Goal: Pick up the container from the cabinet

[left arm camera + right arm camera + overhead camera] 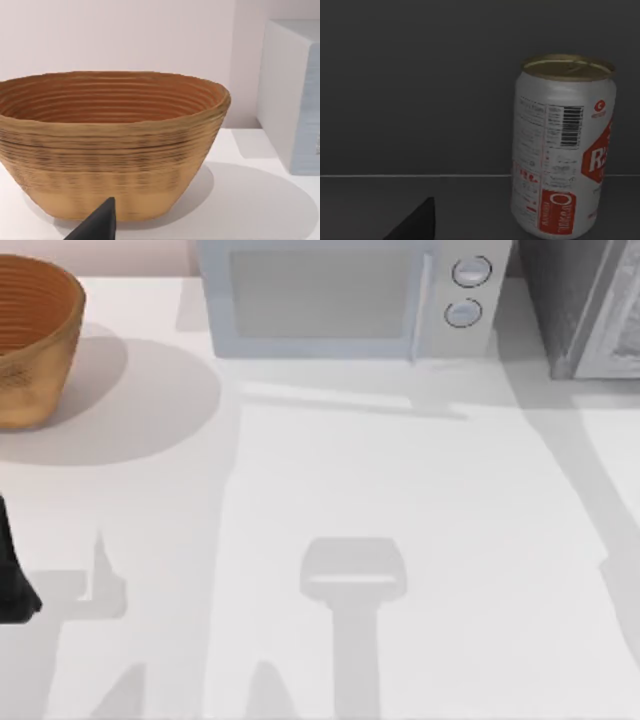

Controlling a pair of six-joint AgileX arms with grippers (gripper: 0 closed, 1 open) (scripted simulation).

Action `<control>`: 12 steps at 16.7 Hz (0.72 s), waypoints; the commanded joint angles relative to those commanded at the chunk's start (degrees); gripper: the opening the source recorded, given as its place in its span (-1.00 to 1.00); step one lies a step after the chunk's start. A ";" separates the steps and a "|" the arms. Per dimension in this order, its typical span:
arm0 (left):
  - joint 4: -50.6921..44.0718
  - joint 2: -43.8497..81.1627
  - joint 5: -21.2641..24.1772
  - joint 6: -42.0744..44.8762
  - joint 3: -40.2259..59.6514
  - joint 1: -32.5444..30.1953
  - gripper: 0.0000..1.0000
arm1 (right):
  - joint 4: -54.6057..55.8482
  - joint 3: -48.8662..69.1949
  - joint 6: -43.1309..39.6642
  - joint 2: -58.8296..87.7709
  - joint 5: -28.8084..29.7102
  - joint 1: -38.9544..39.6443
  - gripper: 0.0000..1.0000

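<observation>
Start with the right gripper (415, 222): in the right wrist view one dark fingertip (422, 220) shows near the lens, and you cannot tell whether the fingers are open or closed. Beyond it, the white-and-red aluminium drink can (563, 147) stands upright on the dark grey cabinet shelf (395, 205), against the cabinet's dark back wall. The fingertip is well apart from the can, so nothing is gripped. Judge the task as in its approach stage: the grasp and the lift out of the cabinet both remain.

In the top view, the left arm (12, 580) sits at the left edge of the white table (400, 500). Its fingers' state cannot be told either. Its wrist view faces the ribbed tan woven basket (112, 145) on the table.

Farther back in the top view stand the pale blue microwave oven (330, 295) and, at the right rear, the grey cabinet (585, 305).
</observation>
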 joint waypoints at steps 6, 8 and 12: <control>0.00 0.00 0.00 0.00 0.00 0.00 1.00 | -0.70 3.41 0.01 2.71 -0.53 -0.58 1.00; 0.00 0.00 0.00 0.00 0.00 0.00 1.00 | -1.48 7.42 0.00 5.90 -0.91 -1.00 1.00; 0.00 0.00 0.00 0.00 0.00 0.00 1.00 | -3.13 15.53 -0.03 12.37 -1.77 -1.97 1.00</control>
